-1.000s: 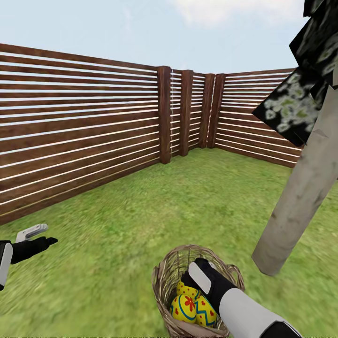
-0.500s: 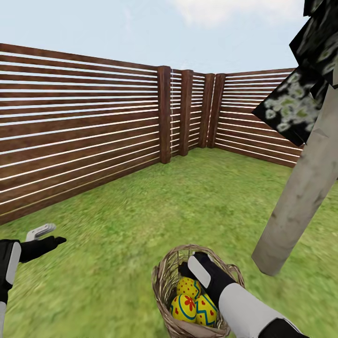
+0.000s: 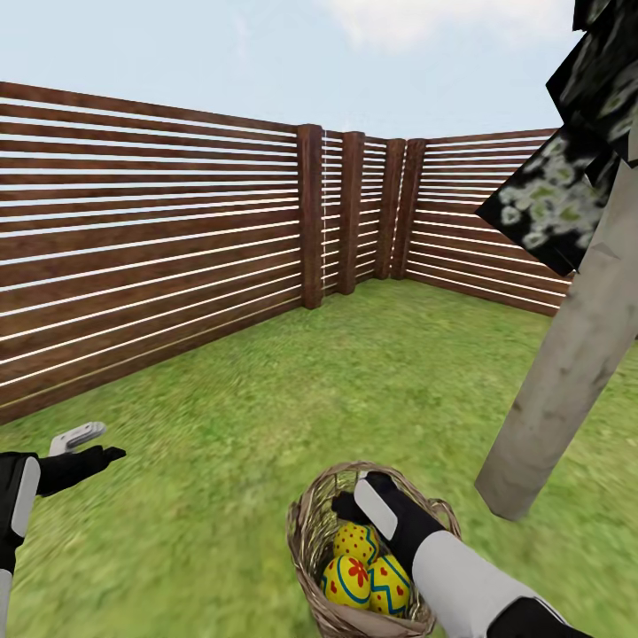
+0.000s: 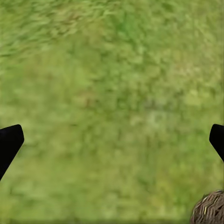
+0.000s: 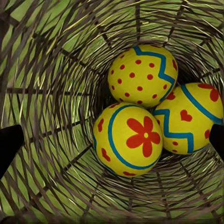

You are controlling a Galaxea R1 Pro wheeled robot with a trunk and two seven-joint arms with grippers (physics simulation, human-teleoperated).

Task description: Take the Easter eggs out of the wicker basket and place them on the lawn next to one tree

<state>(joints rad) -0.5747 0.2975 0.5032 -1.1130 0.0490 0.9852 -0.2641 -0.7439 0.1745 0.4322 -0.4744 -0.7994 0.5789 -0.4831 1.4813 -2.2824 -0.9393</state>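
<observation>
Right gripper [image 3: 354, 507] reaches down into the brown woven wicker basket [image 3: 306, 523], fingers spread wide above three yellow painted eggs [image 5: 140, 116], none gripped; grey-beige trunk [image 3: 567, 372] stands near the basket.

right claw [image 3: 353, 507] lifted slightly in wicker basket [image 3: 306, 532] | left claw [image 3: 89, 446] moved right
</observation>
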